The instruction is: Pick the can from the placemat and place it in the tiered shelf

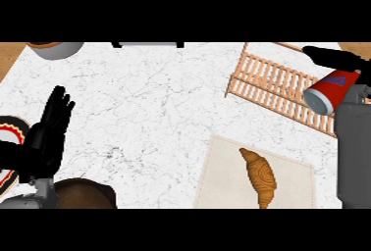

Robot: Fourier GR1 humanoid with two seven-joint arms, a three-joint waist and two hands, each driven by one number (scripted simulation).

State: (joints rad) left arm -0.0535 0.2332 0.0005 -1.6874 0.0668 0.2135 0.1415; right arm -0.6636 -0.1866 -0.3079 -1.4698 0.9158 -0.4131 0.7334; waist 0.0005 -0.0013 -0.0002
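Closest in, the grey right forearm (353, 147) runs up the view's right edge to the right hand (334, 58), whose fingers (319, 53) are opened out straight, off the red can (330, 90). The can rests tilted, silver end down-left, on the right part of the wooden tiered shelf (275, 81), well off the placemat (225, 181), where only a croissant (259, 175) lies. It looks light, stiff and smooth-walled, so likely slippery; the round body seems the best hold. At the left edge, the left hand (49, 130) rests open, fingers straight and together.

Grey right forearm (354, 152), black left hand (45, 135)
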